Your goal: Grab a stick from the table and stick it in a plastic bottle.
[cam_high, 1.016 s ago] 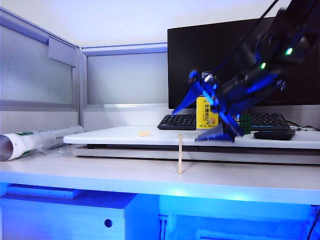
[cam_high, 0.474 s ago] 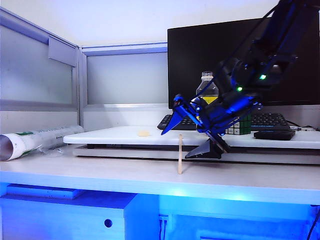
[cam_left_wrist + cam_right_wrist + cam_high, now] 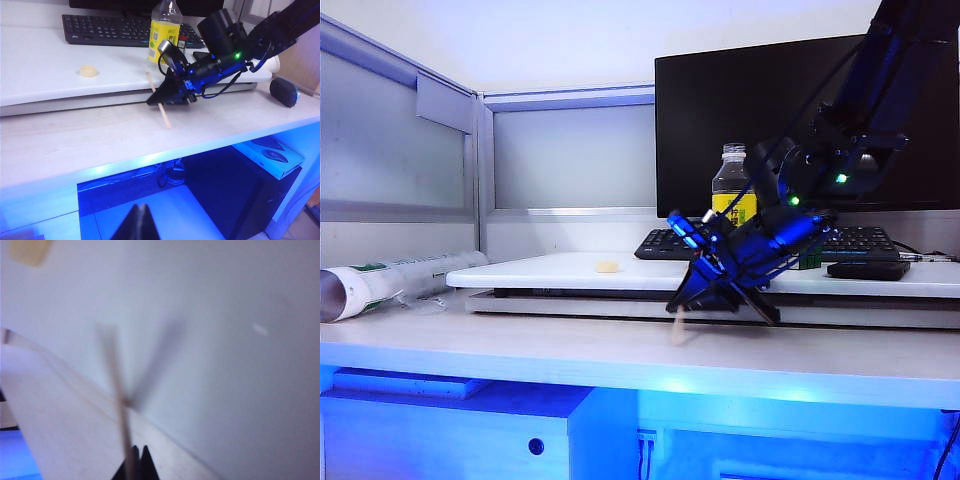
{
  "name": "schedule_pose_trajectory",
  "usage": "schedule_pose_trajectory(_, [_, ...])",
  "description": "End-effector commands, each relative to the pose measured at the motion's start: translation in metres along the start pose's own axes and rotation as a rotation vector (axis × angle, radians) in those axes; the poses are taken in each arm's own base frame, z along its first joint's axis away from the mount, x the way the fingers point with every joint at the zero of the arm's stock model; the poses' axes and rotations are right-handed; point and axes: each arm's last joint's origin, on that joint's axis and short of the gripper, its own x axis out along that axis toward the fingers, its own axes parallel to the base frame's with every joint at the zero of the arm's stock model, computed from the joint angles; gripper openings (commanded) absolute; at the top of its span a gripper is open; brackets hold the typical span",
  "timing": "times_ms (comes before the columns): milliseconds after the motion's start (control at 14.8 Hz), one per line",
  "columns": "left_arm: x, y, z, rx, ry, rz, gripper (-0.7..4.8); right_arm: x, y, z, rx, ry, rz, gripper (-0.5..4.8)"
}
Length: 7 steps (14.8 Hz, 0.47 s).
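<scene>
The thin tan stick (image 3: pixel 165 118) stands tilted at the front edge of the raised white board, its lower end on the white table (image 3: pixel 520 352). My right gripper (image 3: pixel 680 298) (image 3: pixel 154 100) is shut on the stick around its middle. In the right wrist view the blurred stick (image 3: pixel 118 385) runs up from the closed right gripper (image 3: pixel 138 454). The clear plastic bottle (image 3: pixel 732 186) (image 3: pixel 165 31) with a yellow label stands upright behind, by the keyboard. My left gripper (image 3: pixel 140 221) is shut and empty, hanging off the table's front over the floor.
A raised white board (image 3: pixel 560 272) lies across the table with a small tan roll (image 3: pixel 607 266) on it. Behind are a black keyboard (image 3: pixel 665 243) and monitor (image 3: pixel 760 110). A long white rolled tube (image 3: pixel 390 280) lies at the left, a black mouse (image 3: pixel 283 91) near the right.
My right arm came down and to the left from near the bottle to the stick. Its jaws went from wide open to shut on the stick, whose lower end now blurs.
</scene>
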Motion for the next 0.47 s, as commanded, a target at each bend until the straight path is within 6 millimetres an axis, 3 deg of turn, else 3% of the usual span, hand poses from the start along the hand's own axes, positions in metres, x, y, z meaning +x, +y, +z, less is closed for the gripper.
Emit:
schedule_pose_trajectory(68, [0.0, 0.0, 0.002, 0.008, -0.009, -0.006, -0.05, -0.002, 0.006, 0.004, -0.022, -0.015, 0.038, -0.09])
schedule_pose_trajectory(474, [0.0, 0.0, 0.002, 0.009, -0.009, -0.006, -0.05, -0.016, 0.022, 0.013, -0.052, -0.049, 0.069, -0.09])
